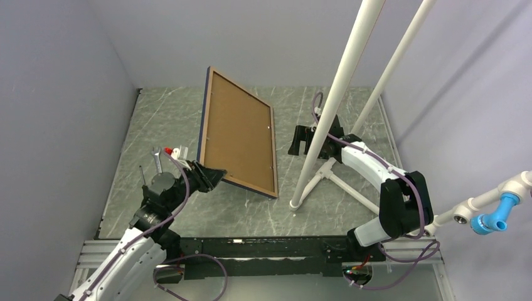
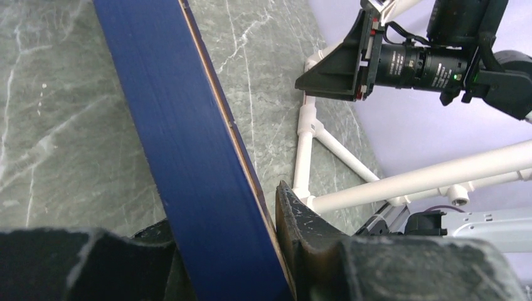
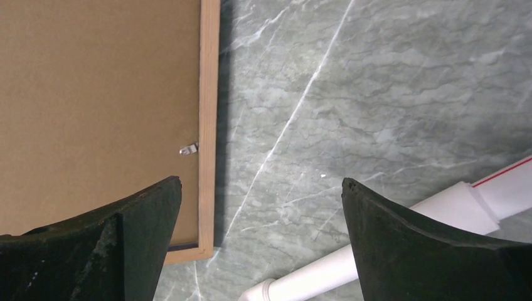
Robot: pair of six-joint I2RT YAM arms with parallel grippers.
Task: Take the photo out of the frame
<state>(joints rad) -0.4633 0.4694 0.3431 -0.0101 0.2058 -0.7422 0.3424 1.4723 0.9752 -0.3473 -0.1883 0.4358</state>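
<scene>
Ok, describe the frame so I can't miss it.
On the grey marbled tabletop, left of the white pole stand, a flat rectangle is tilted up, pinched at its near edge by the left hand. That thin navy-blue frame alone shows a brown board back.

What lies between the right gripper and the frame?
Only a bare strip of marbled tabletop, seen in the top view. The right wrist view shows the same bare surface between the frame and the open right gripper.

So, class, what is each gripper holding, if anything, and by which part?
The left gripper clamps the frame by its navy rim, close to the near-left corner. The right gripper is open and holds nothing.
</scene>
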